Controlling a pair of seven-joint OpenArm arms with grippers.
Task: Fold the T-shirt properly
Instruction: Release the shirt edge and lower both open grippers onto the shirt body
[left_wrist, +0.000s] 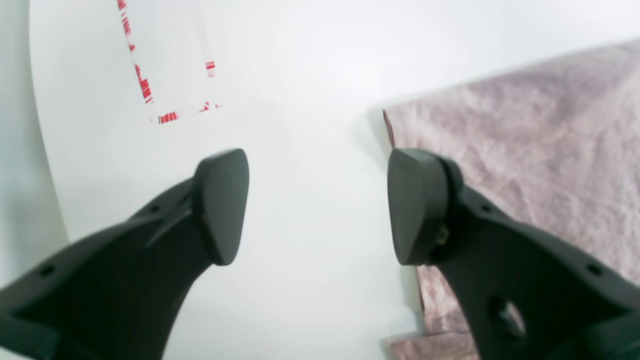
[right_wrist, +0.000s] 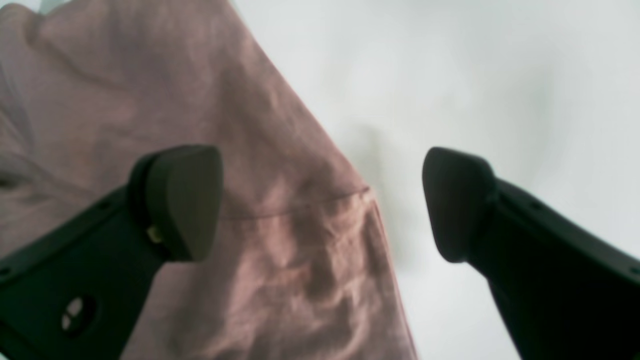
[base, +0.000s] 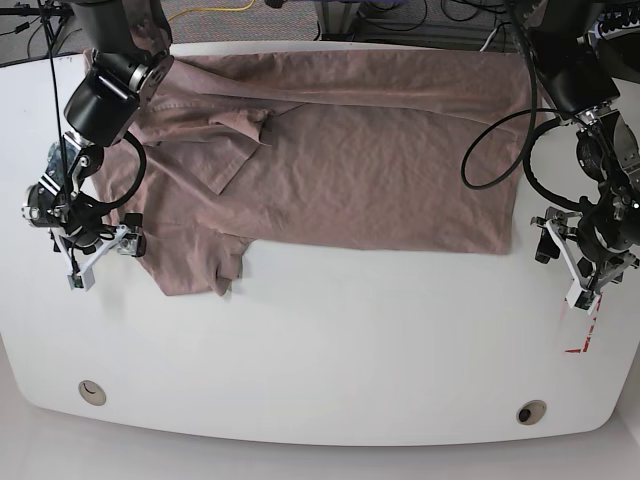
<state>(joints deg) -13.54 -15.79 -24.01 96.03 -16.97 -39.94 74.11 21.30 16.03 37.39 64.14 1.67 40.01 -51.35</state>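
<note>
The T-shirt (base: 350, 160), mauve-tan and wrinkled, lies spread across the far half of the white table (base: 320, 350), with a sleeve folded onto its body at the left. In the left wrist view my left gripper (left_wrist: 320, 205) is open over bare table, just beside the T-shirt's (left_wrist: 525, 150) edge, with nothing between its fingers. It sits off the shirt's right end in the base view (base: 565, 262). My right gripper (right_wrist: 320, 200) is open and straddles the T-shirt's (right_wrist: 280, 210) hemmed edge, one finger over cloth and one over table. It hangs at the shirt's left side (base: 105, 255).
Red tape marks (left_wrist: 147, 92) are on the table ahead of the left gripper, also seen near the right edge (base: 585, 335). Two round holes (base: 92, 392) (base: 531, 412) sit near the table's front edge. Cables (base: 500, 140) loop beside the left arm.
</note>
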